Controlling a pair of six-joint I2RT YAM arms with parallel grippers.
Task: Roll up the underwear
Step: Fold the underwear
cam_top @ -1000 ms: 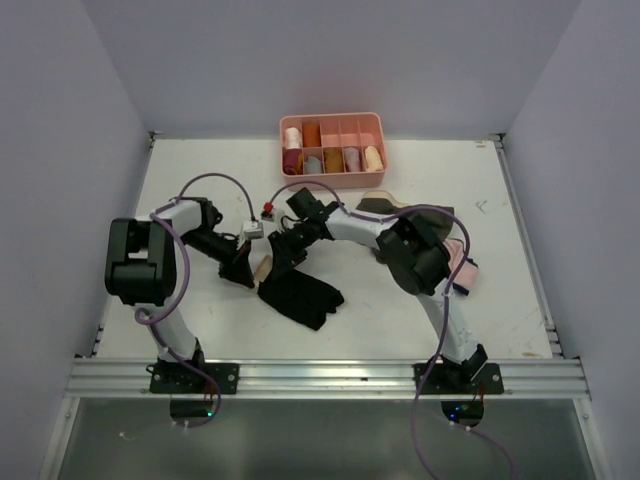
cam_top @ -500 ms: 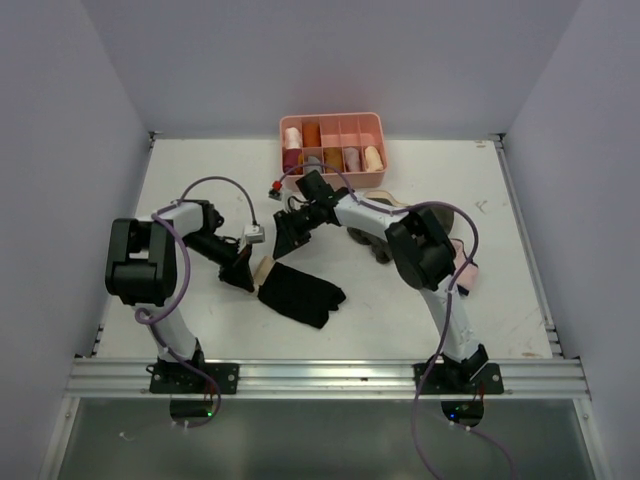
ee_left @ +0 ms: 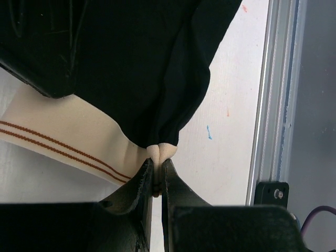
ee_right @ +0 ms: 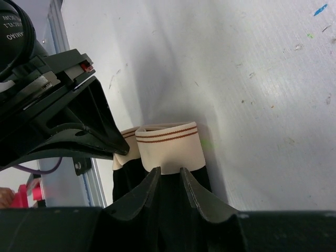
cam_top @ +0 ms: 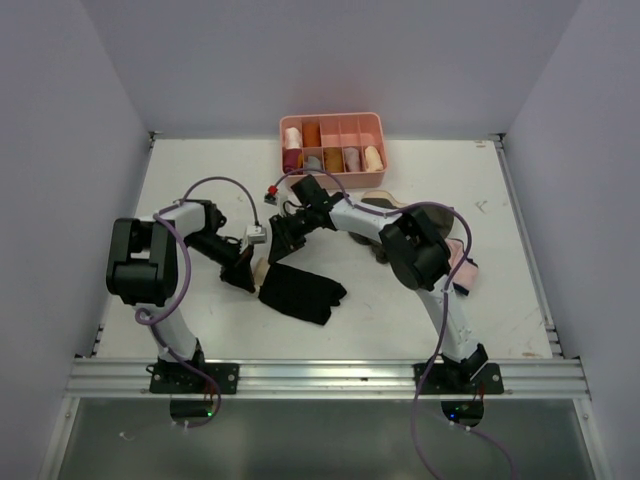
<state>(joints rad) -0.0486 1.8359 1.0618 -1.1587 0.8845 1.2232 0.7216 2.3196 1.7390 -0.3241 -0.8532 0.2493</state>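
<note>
Now L hand [ee_left: 156,168] clenched on waistband [ee_left: 63,139] fold of underwear [ee_left: 131,63]; R hand [ee_right: 168,176] close over it, grip unclear.

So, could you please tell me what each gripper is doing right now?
Left gripper: jaws closed on the underwear waistband.
Right gripper: jaws part open at the waistband.

"AMIAO" on black motor housing [ee_right: 13,29]

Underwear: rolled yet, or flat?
Not rolled. The underwear lies mostly flat on the table; only its waistband end is turned over, pinched by the left gripper.
</note>
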